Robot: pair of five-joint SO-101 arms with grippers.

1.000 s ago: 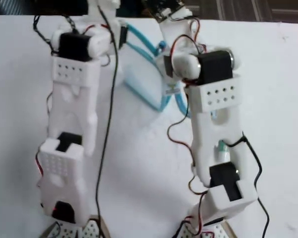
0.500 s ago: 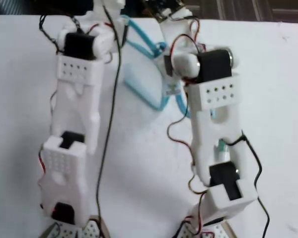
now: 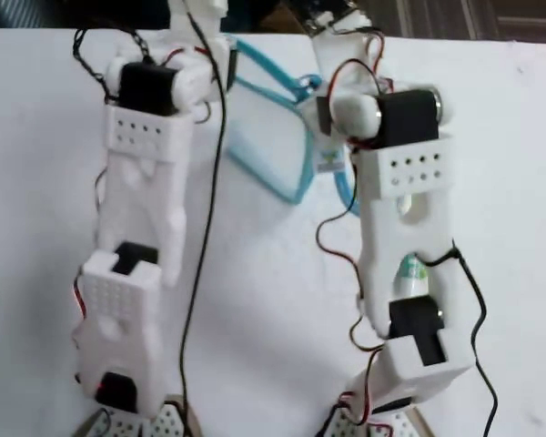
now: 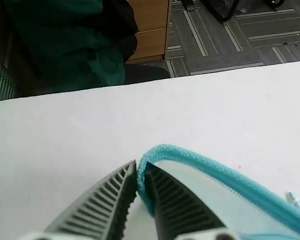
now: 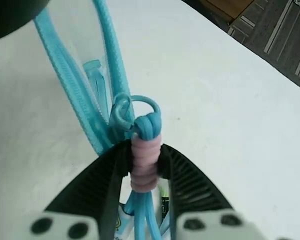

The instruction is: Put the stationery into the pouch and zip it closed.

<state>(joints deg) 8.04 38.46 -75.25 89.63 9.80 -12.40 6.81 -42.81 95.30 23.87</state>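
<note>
Pouch [image 3: 268, 150] of clear plastic with a teal zip lay on the white worktop [image 3: 255, 300] at the far side, between the two arms, partly lifted where they held it. Left hand [image 4: 141, 172] was pressed together on one end corner of the teal edge. Right hand [image 5: 142, 165] pinched the pink pull tab [image 5: 141, 167], which hung by a teal cord from the ring of the slider [image 5: 121, 112].

What mattered was the line between the two grips. The zip track [image 5: 65, 85] ran away from the right hand towards the corner held by the left, so the pouch's long axis lay roughly from one hand to the other. The right hand alone was on the slider; the left served as anchor at the opposite end. Any run of the slider would have to follow that line, with the left grip keeping the edge taut against it. Whether the stretch of zip between the hands was open or already closed could not be told.
</note>
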